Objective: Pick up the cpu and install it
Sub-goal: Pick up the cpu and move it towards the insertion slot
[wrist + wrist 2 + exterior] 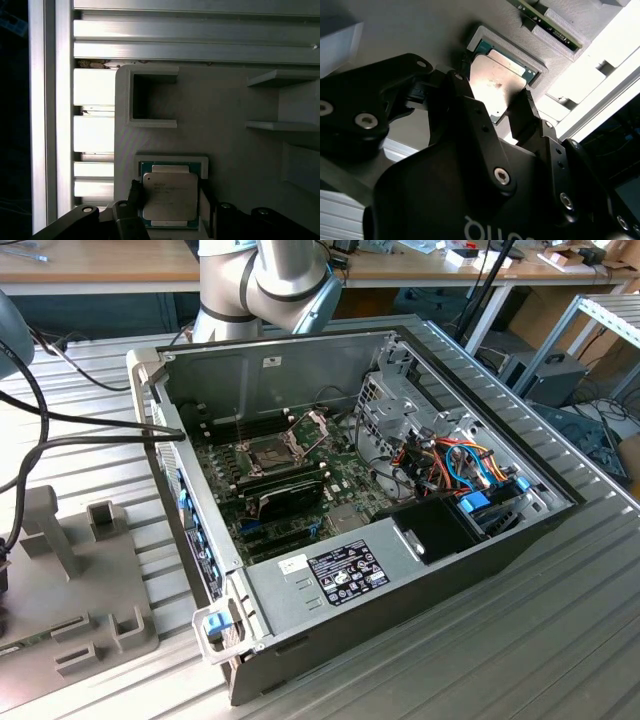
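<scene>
The cpu (169, 195) (492, 82) is a small square chip with a dull silver top. It lies in a shallow square pocket of the grey fixture plate (225, 115). In both wrist views my gripper (170, 202) (494, 100) straddles it, and the black fingers (462, 92) sit against two opposite edges of the chip. The chip still rests level in its pocket. In the exterior view the dark square socket (268, 452) lies on the motherboard inside the open computer case (300, 570), with its metal frame (318, 425) hinged up.
The grey fixture plate (75, 580), with raised blocks and slots, sits at the exterior view's left beside the case. A black expansion card (285, 495) stands just in front of the socket. A drive cage (395, 415) and coloured cables (465, 465) fill the case's right. Black cables (60, 430) trail over the ribbed table.
</scene>
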Controlling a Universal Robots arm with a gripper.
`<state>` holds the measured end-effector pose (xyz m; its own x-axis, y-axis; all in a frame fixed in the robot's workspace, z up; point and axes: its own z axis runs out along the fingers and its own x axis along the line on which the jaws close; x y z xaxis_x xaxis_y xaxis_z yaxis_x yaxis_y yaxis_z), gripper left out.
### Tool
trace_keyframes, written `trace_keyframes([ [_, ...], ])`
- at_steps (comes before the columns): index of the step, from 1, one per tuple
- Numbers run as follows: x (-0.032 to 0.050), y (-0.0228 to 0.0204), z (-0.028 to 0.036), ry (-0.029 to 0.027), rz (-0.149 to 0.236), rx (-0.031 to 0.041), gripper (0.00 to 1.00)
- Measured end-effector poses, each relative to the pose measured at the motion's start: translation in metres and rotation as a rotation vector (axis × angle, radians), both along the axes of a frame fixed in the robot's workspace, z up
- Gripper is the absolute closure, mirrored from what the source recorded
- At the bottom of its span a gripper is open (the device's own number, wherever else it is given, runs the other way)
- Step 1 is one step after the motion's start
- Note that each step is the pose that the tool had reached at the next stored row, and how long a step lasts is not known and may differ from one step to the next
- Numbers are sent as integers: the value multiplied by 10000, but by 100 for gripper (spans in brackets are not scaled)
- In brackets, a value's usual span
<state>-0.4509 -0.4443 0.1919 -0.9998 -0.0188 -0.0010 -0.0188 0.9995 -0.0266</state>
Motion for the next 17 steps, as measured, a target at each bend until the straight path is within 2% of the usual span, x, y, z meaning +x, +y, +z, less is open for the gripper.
trace_keyframes([
  [7,0,0,17,3,0,-4,45],
  [12,0,0,85,0,0,-19,45],
  [17,0,1,196,0,0,-44,45],
])
